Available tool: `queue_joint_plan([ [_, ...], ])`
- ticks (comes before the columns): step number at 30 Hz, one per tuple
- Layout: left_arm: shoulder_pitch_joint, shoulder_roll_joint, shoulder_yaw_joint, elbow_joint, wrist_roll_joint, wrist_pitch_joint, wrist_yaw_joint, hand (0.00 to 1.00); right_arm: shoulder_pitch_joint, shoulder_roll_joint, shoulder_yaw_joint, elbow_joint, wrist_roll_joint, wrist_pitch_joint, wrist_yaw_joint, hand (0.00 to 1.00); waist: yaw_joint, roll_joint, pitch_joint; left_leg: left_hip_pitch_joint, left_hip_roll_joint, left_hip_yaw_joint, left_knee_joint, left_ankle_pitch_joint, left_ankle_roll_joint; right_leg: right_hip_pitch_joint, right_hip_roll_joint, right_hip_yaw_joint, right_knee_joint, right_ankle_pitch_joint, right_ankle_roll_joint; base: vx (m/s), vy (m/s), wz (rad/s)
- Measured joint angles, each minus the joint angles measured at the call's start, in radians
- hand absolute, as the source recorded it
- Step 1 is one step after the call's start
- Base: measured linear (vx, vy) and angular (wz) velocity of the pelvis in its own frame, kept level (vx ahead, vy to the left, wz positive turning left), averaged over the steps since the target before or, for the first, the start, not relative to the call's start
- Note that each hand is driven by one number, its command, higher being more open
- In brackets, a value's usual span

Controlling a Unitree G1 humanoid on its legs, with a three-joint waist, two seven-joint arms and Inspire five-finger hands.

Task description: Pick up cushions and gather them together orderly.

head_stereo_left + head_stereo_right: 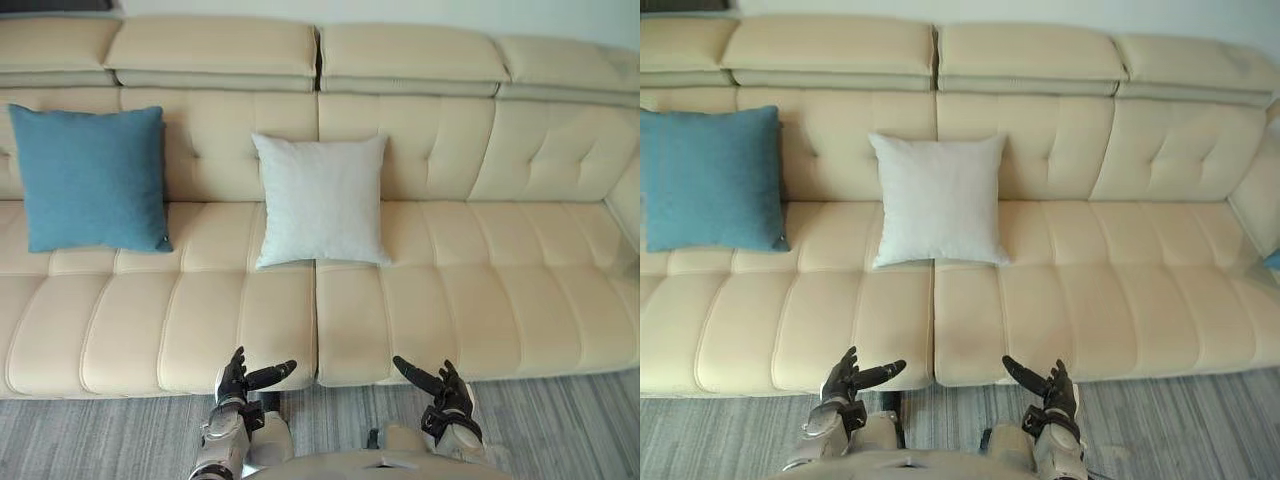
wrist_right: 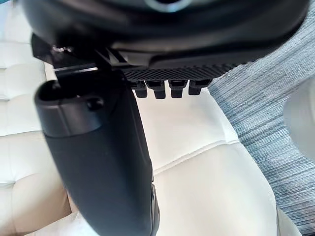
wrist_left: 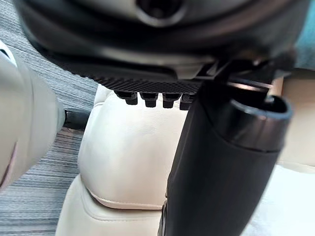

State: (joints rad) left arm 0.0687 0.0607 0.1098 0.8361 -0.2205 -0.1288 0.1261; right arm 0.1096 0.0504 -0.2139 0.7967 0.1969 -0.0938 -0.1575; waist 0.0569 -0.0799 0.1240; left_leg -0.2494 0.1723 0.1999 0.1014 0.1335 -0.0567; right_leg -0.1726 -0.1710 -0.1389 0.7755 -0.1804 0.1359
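Observation:
A blue cushion point(image 1: 90, 178) leans against the backrest at the sofa's left end. A white cushion point(image 1: 321, 200) leans against the backrest near the middle. Both stand upright, about a cushion's width apart. My left hand point(image 1: 240, 380) hovers low at the front edge of the seat, fingers straight, holding nothing. My right hand point(image 1: 440, 392) is level with it a little to the right, also open and empty. Both hands are well short of the cushions. In the wrist views, the left thumb point(image 3: 221, 167) and the right thumb point(image 2: 98, 162) stand out over the cream seat.
The long cream leather sofa point(image 1: 480, 290) spans the view, with bare seat to the right of the white cushion. A blue corner of something point(image 1: 1272, 260) peeks in at the far right. Grey striped carpet point(image 1: 560, 430) lies in front.

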Motion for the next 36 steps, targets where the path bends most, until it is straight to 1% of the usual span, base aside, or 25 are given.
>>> queue_joint_plan([
  [2, -0.002, -0.031, 0.019, 0.0, 0.0, 0.004, 0.006, 1.0, -0.017, -0.012, -0.004, 0.019, 0.0, 0.003, -0.008, 1.0, 0.022, 0.026, 0.001, -0.024, 0.008, 0.002, 0.034, -0.004, -0.005, 0.031, 0.03, -0.014, -0.11, -0.027, 0.005, -0.11, -0.149, -0.12],
  [3, 0.005, -0.046, 0.02, -0.016, -0.002, 0.006, 0.008, 1.0, -0.02, -0.024, -0.005, 0.02, 0.001, 0.002, -0.019, 1.0, 0.044, 0.02, -0.003, -0.048, 0.005, 0.017, 0.034, 0.02, 0.002, 0.069, 0.039, -0.022, -0.213, -0.114, -0.008, -0.04, -0.074, -0.15],
  [4, 0.0, -0.043, 0.02, -0.017, -0.002, 0.006, 0.009, 1.0, -0.029, -0.024, -0.005, 0.022, 0.001, 0.002, -0.023, 1.0, 0.044, 0.01, 0.0, -0.068, -0.002, 0.021, 0.038, 0.028, 0.0, 0.071, 0.035, -0.025, -0.252, -0.152, -0.03, -0.15, -0.185, -0.1],
  [5, -0.015, -0.046, 0.018, -0.016, -0.002, 0.007, 0.018, 1.0, -0.044, -0.026, -0.003, 0.023, 0.001, 0.002, -0.024, 1.0, 0.046, 0.014, 0.004, -0.107, 0.0, 0.015, 0.041, 0.051, -0.006, 0.074, 0.052, -0.028, -0.319, -0.194, -0.065, -0.2, -0.189, 0.03],
  [6, -0.022, -0.048, 0.014, -0.016, -0.002, 0.008, 0.019, 1.0, -0.053, -0.028, -0.003, 0.023, 0.001, 0.002, -0.025, 1.0, 0.046, 0.027, 0.011, -0.116, 0.008, 0.009, 0.042, 0.063, -0.009, 0.08, 0.068, -0.031, -0.343, -0.199, -0.072, -0.27, -0.198, 0.14],
  [7, -0.027, -0.056, -0.009, -0.015, -0.001, 0.008, 0.019, 1.0, -0.06, -0.036, -0.002, 0.021, 0.001, 0.002, -0.027, 1.0, 0.04, 0.073, 0.035, -0.123, 0.039, -0.016, 0.035, 0.104, -0.014, 0.099, 0.108, -0.062, -0.367, -0.182, -0.086, -0.21, -0.108, 0.39],
  [8, -0.028, -0.058, -0.025, -0.009, -0.001, 0.008, 0.018, 1.0, -0.055, -0.035, -0.002, 0.023, 0.001, 0.002, -0.031, 1.0, 0.032, 0.083, 0.037, -0.121, 0.039, -0.021, 0.004, 0.16, -0.014, 0.109, 0.118, -0.09, -0.379, -0.175, -0.095, -0.33, -0.117, 0.97],
  [9, -0.036, -0.058, -0.051, -0.006, 0.008, 0.008, 0.016, 1.0, -0.032, -0.034, -0.005, 0.026, 0.001, 0.003, -0.036, 1.0, 0.017, 0.076, 0.042, -0.126, 0.034, -0.014, -0.03, 0.222, -0.03, 0.123, 0.113, -0.157, -0.406, -0.153, -0.126, -0.26, -0.074, 1.01],
  [10, -0.035, -0.062, -0.047, -0.018, 0.026, 0.003, 0.018, 1.0, -0.031, -0.024, -0.011, 0.025, 0.002, 0.005, -0.043, 1.0, 0.019, 0.076, 0.046, -0.14, 0.037, -0.002, 0.078, 0.12, -0.015, 0.121, 0.111, -0.179, -0.404, -0.145, -0.136, -0.24, -0.059, 0.82],
  [11, -0.036, -0.059, -0.046, -0.02, 0.035, 0.005, 0.018, 1.0, -0.031, -0.022, -0.016, 0.024, 0.003, 0.005, -0.047, 1.0, 0.019, 0.07, 0.05, -0.141, 0.037, 0.003, 0.146, 0.047, 0.002, 0.119, 0.105, -0.185, -0.4, -0.142, -0.142, -0.16, -0.039, 0.31],
  [12, -0.035, -0.055, -0.048, -0.021, 0.037, 0.006, 0.018, 1.0, -0.029, -0.025, -0.022, 0.023, 0.003, 0.004, -0.05, 1.0, 0.016, 0.061, 0.05, -0.139, 0.04, -0.002, 0.279, -0.08, -0.005, 0.106, 0.096, -0.189, -0.394, -0.131, -0.15, -0.15, -0.021, 0.1],
  [13, -0.035, -0.056, -0.048, -0.021, 0.039, 0.008, 0.018, 1.0, -0.029, -0.023, -0.021, 0.02, 0.003, 0.004, -0.049, 1.0, 0.016, 0.063, 0.05, -0.134, 0.045, -0.024, 0.358, -0.153, -0.009, 0.097, 0.095, -0.186, -0.393, -0.12, -0.154, -0.14, 0.002, 0.0],
  [14, -0.034, -0.057, -0.047, -0.02, 0.04, 0.008, 0.018, 1.0, -0.029, -0.024, -0.021, 0.02, 0.004, 0.004, -0.048, 1.0, 0.016, 0.064, 0.05, -0.13, 0.048, -0.035, 0.391, -0.185, -0.013, 0.089, 0.095, -0.183, -0.39, -0.115, -0.156, -0.11, 0.063, -0.15],
  [15, -0.032, -0.057, -0.046, -0.019, 0.041, 0.01, 0.018, 1.0, -0.031, -0.024, -0.021, 0.019, 0.004, 0.004, -0.048, 1.0, 0.016, 0.065, 0.05, -0.114, 0.049, -0.065, 0.442, -0.241, -0.026, 0.075, 0.093, -0.176, -0.383, -0.106, -0.156, -0.13, 0.115, -0.19],
  [16, -0.031, -0.058, -0.046, -0.003, 0.051, 0.012, 0.016, 1.0, -0.03, -0.019, -0.023, 0.019, 0.004, 0.004, -0.045, 1.0, 0.011, 0.067, 0.051, -0.067, 0.044, -0.101, 0.444, -0.301, -0.05, 0.067, 0.092, -0.167, -0.379, -0.096, -0.144, -0.16, 0.156, -0.17],
  [18, -0.031, -0.057, -0.046, 0.011, 0.057, 0.021, 0.015, 1.0, -0.029, -0.014, -0.037, 0.023, 0.004, 0.004, -0.04, 1.0, 0.0, 0.069, 0.05, -0.025, 0.034, -0.114, 0.363, -0.32, -0.058, 0.067, 0.095, -0.155, -0.392, -0.08, -0.127, -0.12, 0.128, -0.11],
  [19, -0.032, -0.055, -0.046, 0.017, 0.057, 0.024, 0.014, 1.0, -0.029, -0.005, -0.04, 0.025, 0.004, 0.005, -0.039, 1.0, -0.005, 0.06, 0.05, -0.018, 0.024, -0.106, 0.344, -0.308, -0.053, 0.069, 0.09, -0.15, -0.407, -0.071, -0.121, -0.13, 0.146, -0.25],
  [20, -0.027, -0.048, -0.047, 0.021, 0.057, 0.026, 0.015, 1.0, -0.025, 0.013, -0.038, 0.026, 0.004, 0.005, -0.034, 1.0, -0.009, 0.038, 0.034, 0.011, 0.003, -0.074, 0.272, -0.273, -0.041, 0.071, 0.078, -0.125, -0.46, -0.034, -0.102, -0.13, 0.165, -0.32],
  [25, -0.028, -0.036, -0.048, 0.067, 0.077, 0.029, 0.015, 1.0, -0.023, 0.008, -0.05, 0.041, 0.004, 0.006, -0.028, 1.0, -0.016, 0.053, 0.015, 0.056, -0.026, 0.001, 0.181, -0.22, -0.011, 0.08, 0.07, -0.054, -0.583, 0.067, -0.079, -0.07, 0.118, -0.4],
  [29, -0.033, -0.015, -0.048, 0.102, 0.103, 0.03, 0.014, 1.0, -0.035, 0.009, -0.05, 0.077, 0.004, 0.009, -0.026, 1.0, -0.016, 0.054, 0.015, 0.08, -0.031, 0.015, 0.179, -0.219, -0.011, 0.079, 0.086, 0.026, -0.628, 0.122, -0.073, -0.07, 0.059, -0.59],
  [32, -0.037, -0.001, -0.046, 0.107, 0.112, 0.031, 0.013, 1.0, -0.065, 0.003, -0.049, 0.111, 0.003, 0.011, -0.025, 1.0, -0.02, 0.047, 0.021, 0.092, -0.021, 0.071, 0.176, -0.232, -0.009, 0.046, 0.094, 0.074, -0.648, 0.162, -0.072, -0.13, 0.067, -0.84],
  [33, -0.035, 0.0, -0.045, 0.11, 0.113, 0.033, 0.014, 1.0, -0.092, -0.003, -0.047, 0.144, 0.002, 0.013, -0.021, 1.0, -0.023, 0.041, 0.029, 0.128, -0.02, 0.132, 0.128, -0.245, -0.016, 0.049, 0.06, -0.023, -0.671, 0.155, -0.134, -0.12, 0.121, -1.3],
  [34, -0.031, 0.002, -0.045, 0.114, 0.113, 0.036, 0.016, 1.0, -0.11, -0.006, -0.048, 0.16, 0.001, 0.016, -0.021, 1.0, -0.022, 0.053, 0.036, 0.159, -0.015, 0.164, 0.084, -0.246, -0.019, 0.05, 0.021, -0.159, -0.659, 0.155, -0.183, -0.11, 0.108, -1.41],
  [35, -0.031, 0.005, -0.045, 0.116, 0.113, 0.038, 0.016, 1.0, -0.114, -0.007, -0.048, 0.162, 0.001, 0.018, -0.021, 1.0, -0.022, 0.054, 0.038, 0.173, -0.009, 0.182, 0.074, -0.244, -0.022, 0.049, 0.0, -0.229, -0.645, 0.153, -0.19, -0.08, 0.054, -1.5],
  [36, -0.031, 0.014, -0.045, 0.122, 0.114, 0.041, 0.015, 1.0, -0.12, -0.011, -0.045, 0.166, 0.0, 0.022, -0.021, 1.0, -0.024, 0.049, 0.044, 0.197, 0.002, 0.232, 0.075, -0.246, -0.028, 0.05, -0.049, -0.393, -0.611, 0.147, -0.225, -0.05, -0.018, -1.26],
])
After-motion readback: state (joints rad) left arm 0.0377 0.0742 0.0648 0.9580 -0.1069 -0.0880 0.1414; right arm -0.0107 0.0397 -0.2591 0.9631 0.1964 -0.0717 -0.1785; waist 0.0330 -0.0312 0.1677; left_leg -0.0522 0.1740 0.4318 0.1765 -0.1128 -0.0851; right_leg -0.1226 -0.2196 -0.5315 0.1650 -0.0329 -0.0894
